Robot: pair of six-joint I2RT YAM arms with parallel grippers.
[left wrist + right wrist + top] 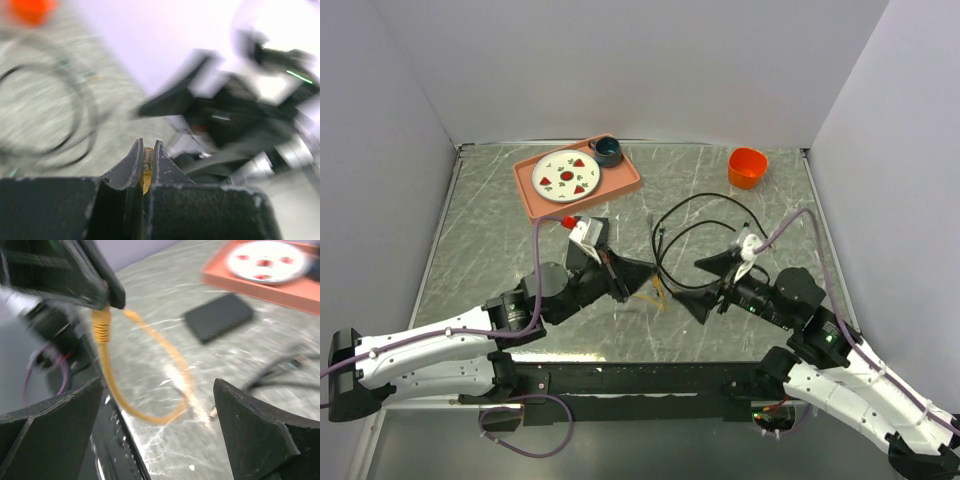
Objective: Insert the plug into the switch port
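L tool (148, 146) clamps yellow plug (101, 326), long axis ~vertical, cable (150, 416) end down; R tool (157, 384) wide.

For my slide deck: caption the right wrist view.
Left gripper pinches the yellow cable plug above the marbled table, flat black rectangular switch lying beyond, right gripper open.

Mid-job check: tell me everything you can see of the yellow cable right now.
The yellow cable is thin, round and rubbery-looking, with a ribbed boot at its plug end. The left gripper is shut on that end, holding it above the table. From there the cable hangs down, curves into a loose loop and rises again. The left gripper hides its far end.
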